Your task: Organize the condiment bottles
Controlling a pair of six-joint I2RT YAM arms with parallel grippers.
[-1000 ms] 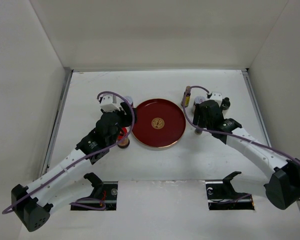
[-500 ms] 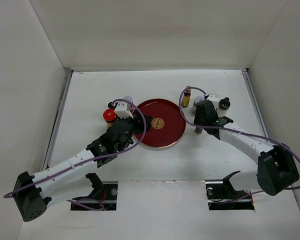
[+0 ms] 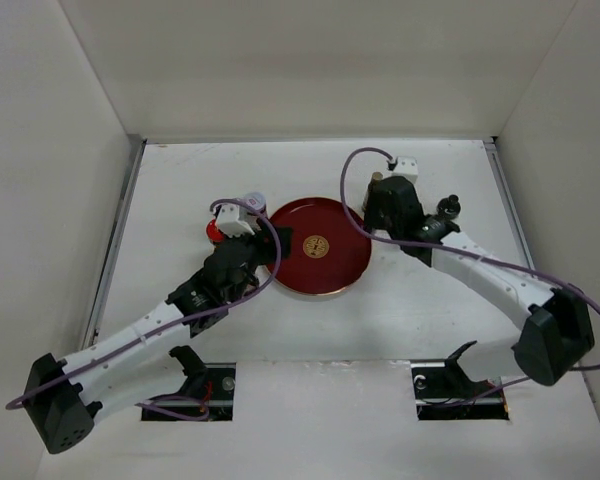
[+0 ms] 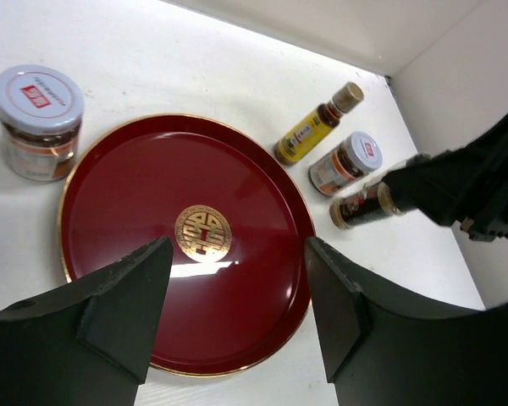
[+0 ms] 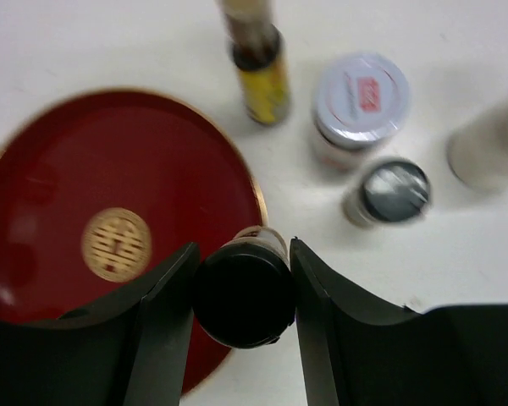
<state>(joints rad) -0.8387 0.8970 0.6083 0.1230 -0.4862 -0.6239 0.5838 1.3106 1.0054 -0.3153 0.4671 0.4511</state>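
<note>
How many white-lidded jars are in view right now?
2. One white-lidded jar stands just left of the tray; the second jar stands right of it, beside the amber bottle. Others may be hidden.

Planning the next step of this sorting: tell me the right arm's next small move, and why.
Probably carry the right end effector left and back, toward the table behind the red tray. It is shut on the black-capped bottle, which hangs just over the tray's rim, and nothing stands behind the tray.
</note>
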